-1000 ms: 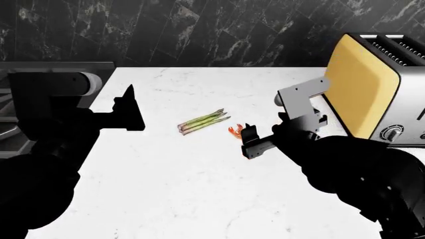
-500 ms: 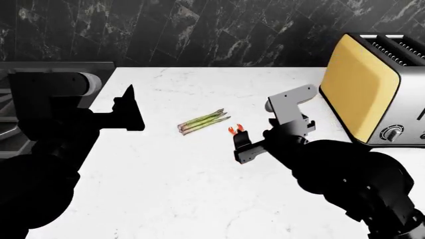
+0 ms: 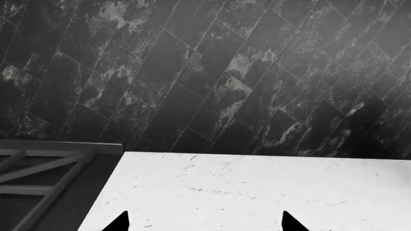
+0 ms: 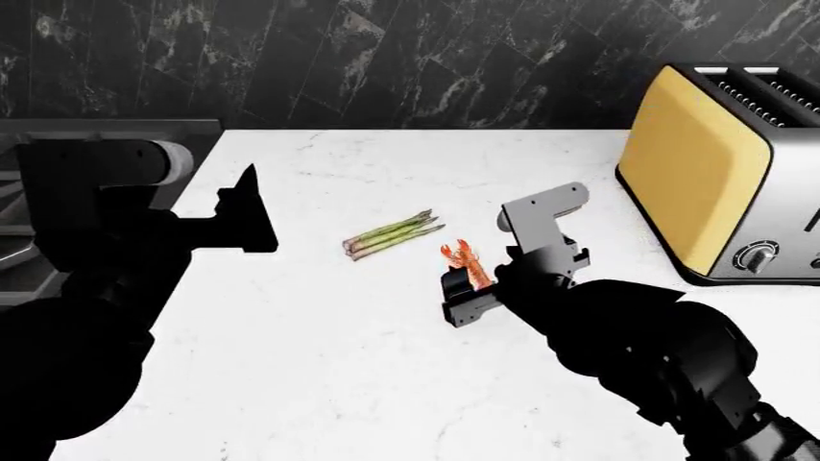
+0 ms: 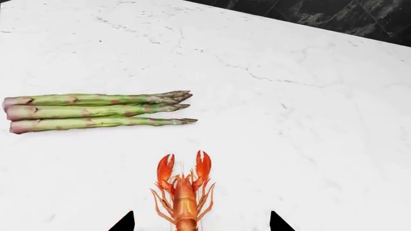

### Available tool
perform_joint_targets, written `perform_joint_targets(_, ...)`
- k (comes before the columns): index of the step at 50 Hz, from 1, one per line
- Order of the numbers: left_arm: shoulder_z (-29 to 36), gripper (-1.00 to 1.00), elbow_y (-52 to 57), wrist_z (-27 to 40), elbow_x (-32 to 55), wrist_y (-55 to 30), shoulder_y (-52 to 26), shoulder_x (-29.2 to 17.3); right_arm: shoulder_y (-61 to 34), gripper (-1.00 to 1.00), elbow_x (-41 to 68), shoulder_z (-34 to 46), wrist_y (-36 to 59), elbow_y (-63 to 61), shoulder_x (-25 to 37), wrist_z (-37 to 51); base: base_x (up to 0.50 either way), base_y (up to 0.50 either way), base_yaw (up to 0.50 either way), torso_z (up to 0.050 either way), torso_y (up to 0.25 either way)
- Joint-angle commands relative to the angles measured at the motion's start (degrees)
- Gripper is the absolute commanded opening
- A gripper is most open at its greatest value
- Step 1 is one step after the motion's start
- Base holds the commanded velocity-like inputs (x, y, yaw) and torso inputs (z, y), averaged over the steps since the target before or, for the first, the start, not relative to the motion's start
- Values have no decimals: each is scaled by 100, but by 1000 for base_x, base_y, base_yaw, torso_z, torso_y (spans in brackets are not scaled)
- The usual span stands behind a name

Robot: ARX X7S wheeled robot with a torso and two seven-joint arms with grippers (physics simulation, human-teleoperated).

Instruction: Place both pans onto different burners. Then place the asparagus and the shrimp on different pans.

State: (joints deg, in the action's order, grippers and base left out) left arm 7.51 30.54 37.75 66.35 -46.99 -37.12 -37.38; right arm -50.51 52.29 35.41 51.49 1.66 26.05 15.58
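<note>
The orange-red shrimp lies on the white counter, just right of the green asparagus bundle. My right gripper is open and low over the shrimp. In the right wrist view the shrimp lies between the two fingertips without touching them, with the asparagus beyond it. My left gripper is open and empty, held above the counter's left part, near the stove. A burner grate shows in the left wrist view. Both pans are out of view.
A yellow toaster stands at the counter's right end, close to my right arm. A black marble wall runs behind the counter. The stove edge is at the far left, mostly hidden by my left arm.
My right gripper has moved left and nearer, so the shrimp now lies between its open fingers. The left arm, asparagus and shrimp have not moved.
</note>
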Motion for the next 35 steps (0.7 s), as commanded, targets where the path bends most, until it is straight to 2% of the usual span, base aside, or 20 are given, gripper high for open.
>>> perform_joint_targets(1, -5, 100, 15, 30, 25, 3, 15, -15, -9, 100, -123, 105, -124, 291, -91, -133, 0, 0, 0, 0, 0)
perform_joint_targets(21, 62, 100, -158, -100, -72, 93, 5, 29, -98, 100, -387, 366, -427, 1050, -418, -515, 0, 0, 0, 0, 0)
perform_joint_targets(22, 64, 100, -154, -104, -78, 97, 16, 26, -90, -100, -380, 362, -428, 1049, -418, -512, 0, 0, 0, 0, 0)
perform_joint_targets(35, 36, 100, -120, -69, -47, 125, 58, 13, 43, -100, -168, 205, -307, 661, -279, -297, 0, 0, 0, 0, 0)
